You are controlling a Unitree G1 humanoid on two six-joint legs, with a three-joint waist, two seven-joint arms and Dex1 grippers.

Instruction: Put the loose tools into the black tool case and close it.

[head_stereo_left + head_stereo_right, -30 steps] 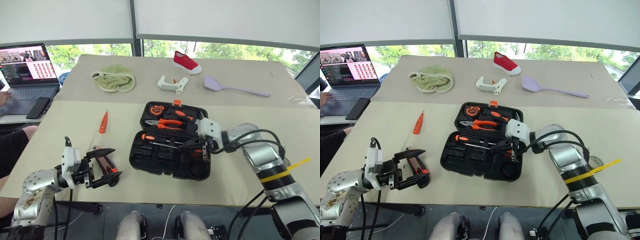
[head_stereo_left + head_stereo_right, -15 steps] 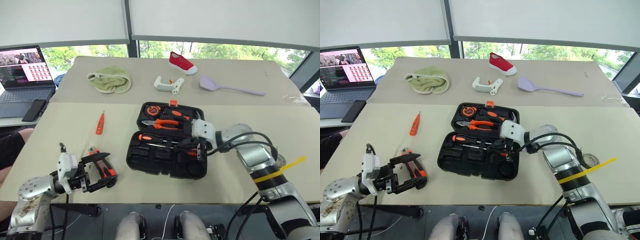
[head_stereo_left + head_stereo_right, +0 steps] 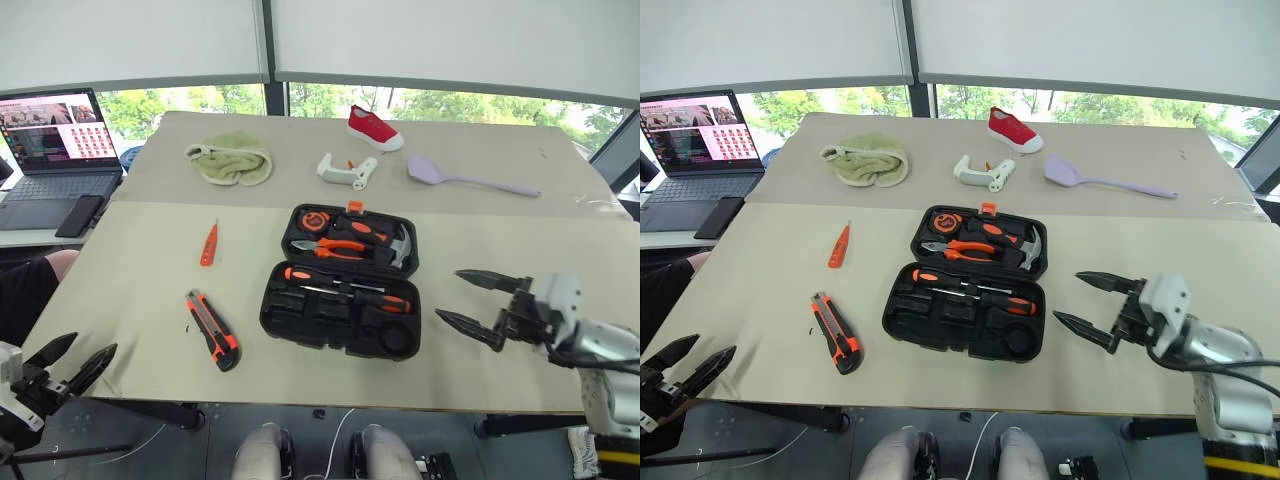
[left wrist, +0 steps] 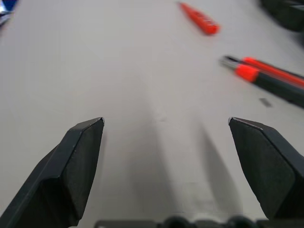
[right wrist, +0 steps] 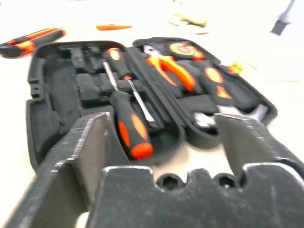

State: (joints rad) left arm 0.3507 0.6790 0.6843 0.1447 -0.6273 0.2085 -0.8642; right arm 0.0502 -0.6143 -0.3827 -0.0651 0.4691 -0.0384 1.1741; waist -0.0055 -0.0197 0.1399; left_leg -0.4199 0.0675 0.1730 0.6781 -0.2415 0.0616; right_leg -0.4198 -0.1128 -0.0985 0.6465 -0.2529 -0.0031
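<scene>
The black tool case [image 3: 290, 318] lies open in the middle of the table. Its near half holds two black-and-orange screwdrivers [image 3: 372, 298], and its far half holds pliers, a tape measure and a hammer. Left of the case the orange-black utility knife [image 3: 212, 330] lies loose, with the slim orange screwdriver [image 3: 208, 243] beyond it. My right gripper [image 3: 448, 295] hovers open and empty just right of the case, pointing at it. My left gripper [image 3: 92, 343] is open and empty at the table's near left corner, well away from the knife [image 4: 266, 80].
On the far table lie a green towel [image 3: 232, 162], a red shoe [image 3: 374, 127], a white plastic handled object [image 3: 345, 170] and a lilac spatula [image 3: 470, 180]. A laptop [image 3: 55, 135] and a phone [image 3: 78, 215] sit on a desk at the left, beside a person's knee [image 3: 30, 285].
My right gripper opened and drew back to the right out of the case, leaving a screwdriver in the near half. My left gripper pulled away from the knife toward the near left corner.
</scene>
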